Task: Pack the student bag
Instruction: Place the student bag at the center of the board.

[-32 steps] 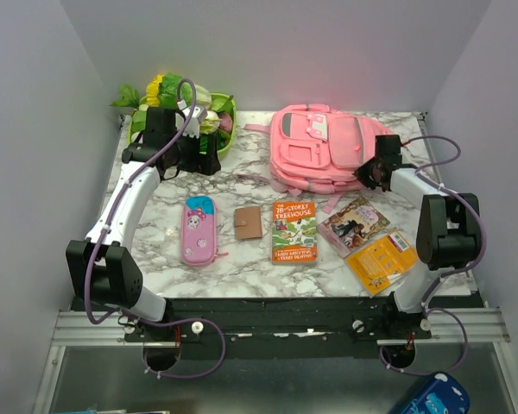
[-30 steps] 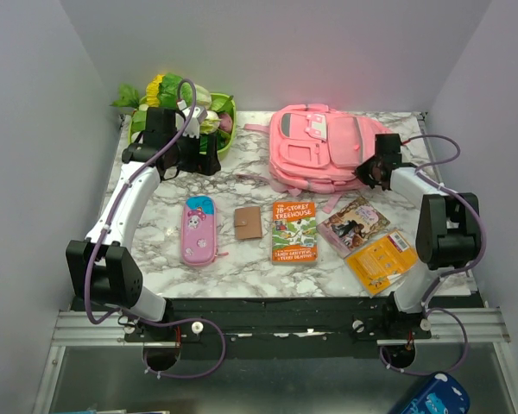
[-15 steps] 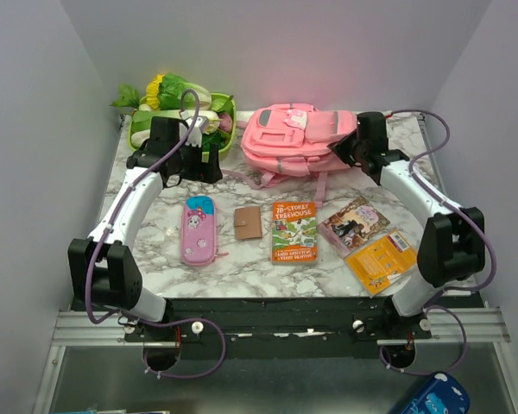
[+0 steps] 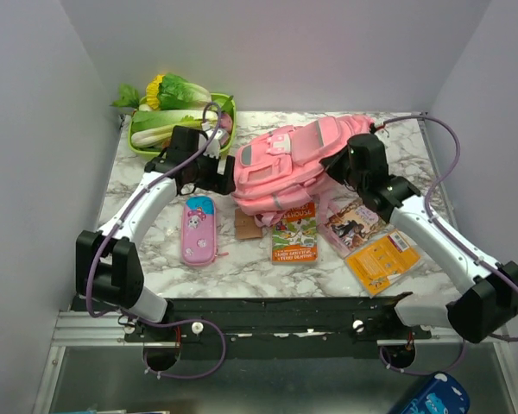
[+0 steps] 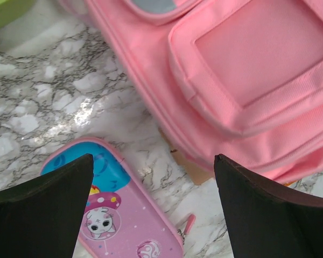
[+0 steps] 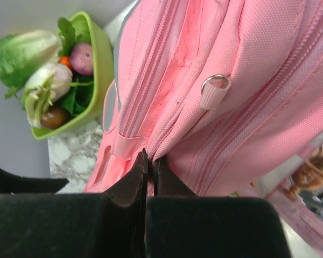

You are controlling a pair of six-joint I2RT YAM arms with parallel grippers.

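The pink student bag [image 4: 289, 164] lies tilted in mid-table, lifted at its right end. It overlaps the tan wallet [image 4: 246, 228] and the top of the orange-green book [image 4: 294, 235]. My right gripper [image 4: 344, 166] is shut on a fold of the bag's fabric [image 6: 161, 145] at its right side. My left gripper [image 4: 214, 175] is open and empty just left of the bag, above the pink-and-blue pencil case [image 4: 198, 228]. The left wrist view shows the bag [image 5: 242, 80], the pencil case [image 5: 124, 215] and a sliver of the wallet [image 5: 191, 169].
A green bowl of vegetables [image 4: 177, 121] stands at the back left; it also shows in the right wrist view [image 6: 70, 80]. Two more books [image 4: 356, 220] [image 4: 382, 259] lie at the right front. Walls close in the table on three sides.
The right gripper has dragged the bag from the back right toward the table's middle and raised one end, so it now covers part of the wallet and book. The left gripper has moved right toward the bag.
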